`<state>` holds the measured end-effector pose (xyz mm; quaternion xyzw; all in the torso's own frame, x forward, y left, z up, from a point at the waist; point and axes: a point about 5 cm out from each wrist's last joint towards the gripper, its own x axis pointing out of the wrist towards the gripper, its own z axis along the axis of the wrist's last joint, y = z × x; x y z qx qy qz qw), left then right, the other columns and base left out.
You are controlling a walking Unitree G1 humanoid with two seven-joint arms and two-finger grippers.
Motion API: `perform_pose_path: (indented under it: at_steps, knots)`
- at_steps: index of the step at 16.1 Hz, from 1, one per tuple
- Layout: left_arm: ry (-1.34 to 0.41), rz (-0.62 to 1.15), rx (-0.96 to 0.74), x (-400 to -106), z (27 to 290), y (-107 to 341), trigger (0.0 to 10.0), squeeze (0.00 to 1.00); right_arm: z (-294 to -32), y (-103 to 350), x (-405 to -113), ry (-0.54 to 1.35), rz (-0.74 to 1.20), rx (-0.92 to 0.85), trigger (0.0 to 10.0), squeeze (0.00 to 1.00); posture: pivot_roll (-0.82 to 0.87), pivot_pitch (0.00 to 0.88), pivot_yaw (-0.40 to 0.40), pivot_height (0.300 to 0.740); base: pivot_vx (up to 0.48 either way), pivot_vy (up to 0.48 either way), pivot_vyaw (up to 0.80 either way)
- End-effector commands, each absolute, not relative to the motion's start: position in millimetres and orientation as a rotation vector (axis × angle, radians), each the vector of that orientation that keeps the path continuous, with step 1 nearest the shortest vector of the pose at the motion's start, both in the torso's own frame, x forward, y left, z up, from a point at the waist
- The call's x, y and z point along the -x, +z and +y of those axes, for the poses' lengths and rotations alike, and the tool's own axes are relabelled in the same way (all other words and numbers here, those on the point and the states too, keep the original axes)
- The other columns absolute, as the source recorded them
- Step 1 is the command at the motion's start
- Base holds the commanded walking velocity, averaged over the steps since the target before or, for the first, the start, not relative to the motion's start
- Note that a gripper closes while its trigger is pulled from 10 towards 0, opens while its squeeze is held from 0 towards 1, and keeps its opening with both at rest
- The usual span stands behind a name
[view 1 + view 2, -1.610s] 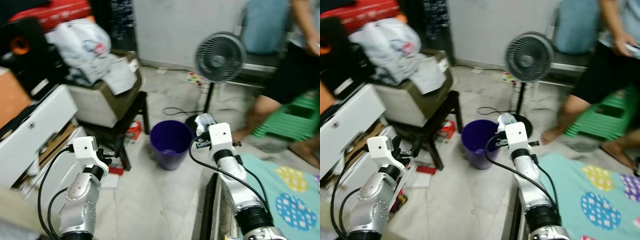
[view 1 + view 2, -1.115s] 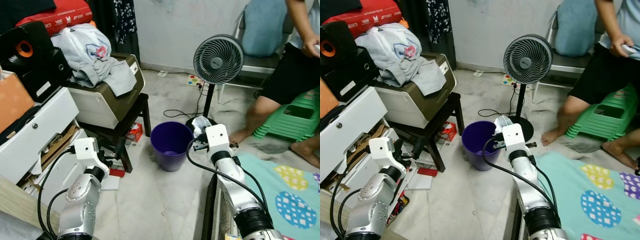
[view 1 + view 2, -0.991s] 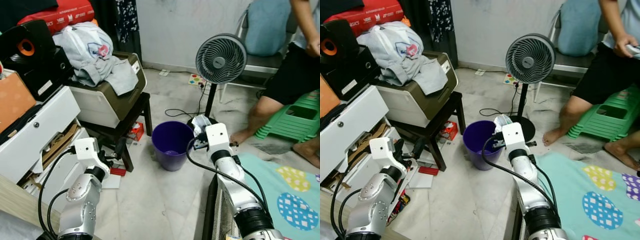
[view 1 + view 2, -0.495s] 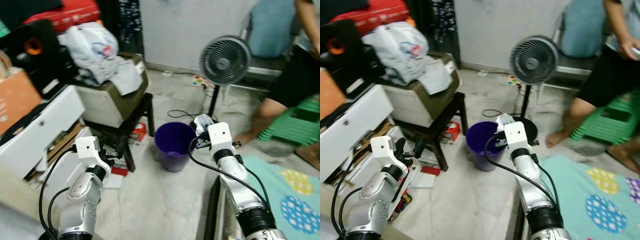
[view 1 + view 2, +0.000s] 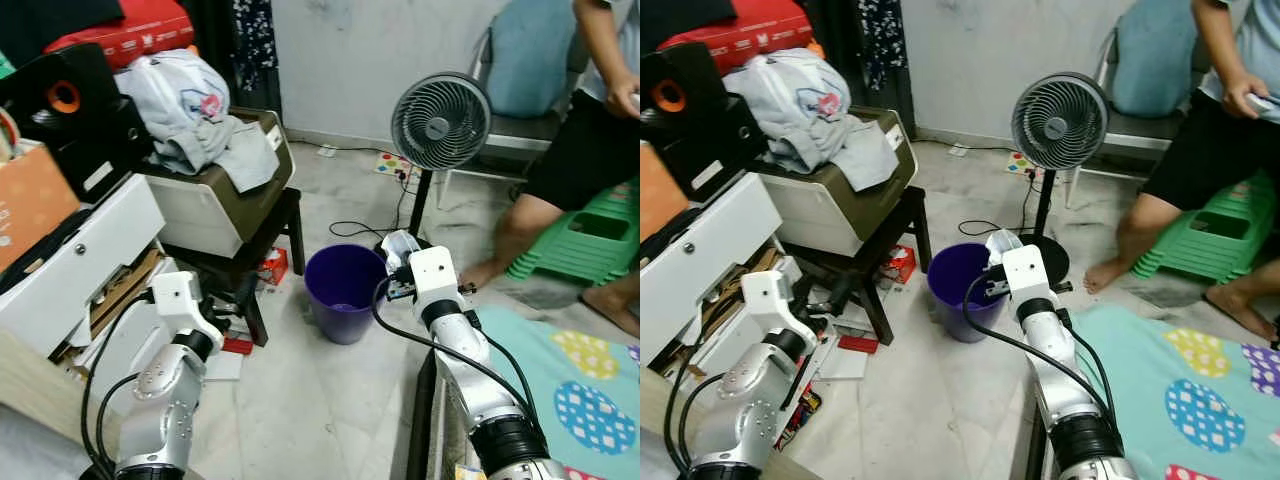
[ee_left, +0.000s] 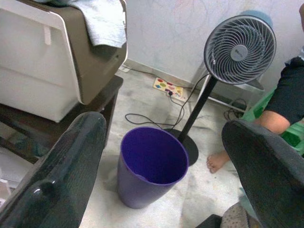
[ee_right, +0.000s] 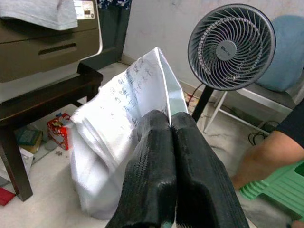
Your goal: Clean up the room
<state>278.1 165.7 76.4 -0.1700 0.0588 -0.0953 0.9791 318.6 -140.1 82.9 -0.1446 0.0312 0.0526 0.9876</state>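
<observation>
A purple waste bin stands upright on the tiled floor between my two arms, with a little inside at its bottom. My right gripper is shut on a crumpled white printed paper, held just beside the bin's right rim and slightly above it; the paper sticks up past the fingers. My left gripper is open and empty, low by the dark stool, pointing toward the bin from the left.
A standing fan and its black cable lie behind the bin. A dark stool carries a storage box and clothes. White drawers stand left. A seated person, green stools and a patterned mat are right.
The head camera swayed slightly. Both arms stay almost where they were, and the right gripper keeps the paper beside the bin's rim. The person's leg shifted.
</observation>
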Motion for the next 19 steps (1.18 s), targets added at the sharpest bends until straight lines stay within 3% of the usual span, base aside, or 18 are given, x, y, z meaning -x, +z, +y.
perform_pose_path:
  at_steps: [1,4,9,19]
  knots:
    - [-0.168,0.104,0.352,-278.4,170.0,81.4,10.0,0.0,-138.5,87.0,-319.3,0.109,0.053,0.282,10.0,0.0,-0.16,0.0,0.041,0.74,0.0,0.0,0.0]
    - [-0.157,0.12,0.361,-278.5,170.5,80.0,10.0,0.0,-138.6,86.8,-319.3,0.109,0.056,0.281,10.0,0.0,-0.16,0.0,0.04,0.74,0.0,0.0,0.0]
    - [-0.164,0.124,0.362,-278.8,169.7,79.9,10.0,0.0,-138.5,86.7,-319.7,0.11,0.058,0.278,10.0,0.0,-0.16,0.0,0.039,0.74,0.0,0.433,0.0]
    - [-0.218,0.078,0.367,-276.8,165.6,83.6,10.0,0.0,-139.3,86.5,-319.8,0.112,0.061,0.283,10.0,0.0,-0.16,0.0,0.036,0.74,0.0,0.0,0.0]
